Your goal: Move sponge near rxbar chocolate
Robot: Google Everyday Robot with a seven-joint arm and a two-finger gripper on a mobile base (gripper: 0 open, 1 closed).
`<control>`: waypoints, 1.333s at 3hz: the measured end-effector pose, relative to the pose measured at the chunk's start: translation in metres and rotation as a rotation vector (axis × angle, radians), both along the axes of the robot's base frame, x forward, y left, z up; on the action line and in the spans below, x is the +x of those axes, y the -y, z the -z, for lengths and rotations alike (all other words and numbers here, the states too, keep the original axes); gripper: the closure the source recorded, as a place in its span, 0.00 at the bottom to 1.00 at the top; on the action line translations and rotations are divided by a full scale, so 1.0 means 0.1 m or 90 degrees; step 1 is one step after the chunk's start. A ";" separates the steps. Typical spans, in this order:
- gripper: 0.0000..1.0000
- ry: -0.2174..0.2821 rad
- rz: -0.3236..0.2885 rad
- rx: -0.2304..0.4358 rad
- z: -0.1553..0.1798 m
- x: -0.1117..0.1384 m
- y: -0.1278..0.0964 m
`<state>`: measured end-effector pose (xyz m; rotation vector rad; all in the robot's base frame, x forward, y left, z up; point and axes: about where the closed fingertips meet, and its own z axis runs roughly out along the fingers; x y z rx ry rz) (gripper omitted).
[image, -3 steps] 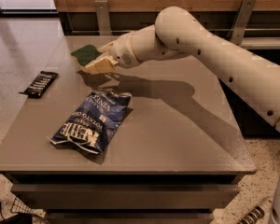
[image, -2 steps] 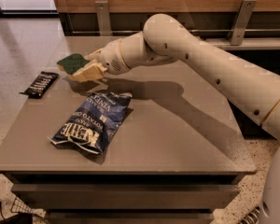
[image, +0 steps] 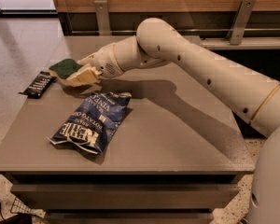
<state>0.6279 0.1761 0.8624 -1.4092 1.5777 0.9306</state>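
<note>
The sponge (image: 64, 67), dark green on top with pale foam under it, sits in my cream gripper (image: 74, 76) at the left part of the grey table. The gripper is opening to release the sponge low over the table, just right of the rxbar chocolate (image: 38, 84). The rxbar is a slim black wrapper with white lettering lying flat near the table's left edge. No gap shows between the sponge and the bar.
A large dark blue chip bag (image: 91, 121) lies on the table (image: 186, 139) in front of the gripper. My arm (image: 200, 73) reaches in from the right. A wooden wall with metal brackets (image: 102, 15) runs behind the table.
The gripper has carried the sponge leftward and lower, from the back middle of the table towards the rxbar.
</note>
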 end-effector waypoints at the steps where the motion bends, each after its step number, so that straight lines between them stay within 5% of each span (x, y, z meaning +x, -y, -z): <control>1: 0.51 -0.001 -0.004 0.000 0.01 -0.02 -0.03; 3: 0.04 -0.003 -0.009 0.000 0.02 -0.04 -0.08; 4: 0.00 -0.003 -0.011 0.000 0.02 -0.04 -0.09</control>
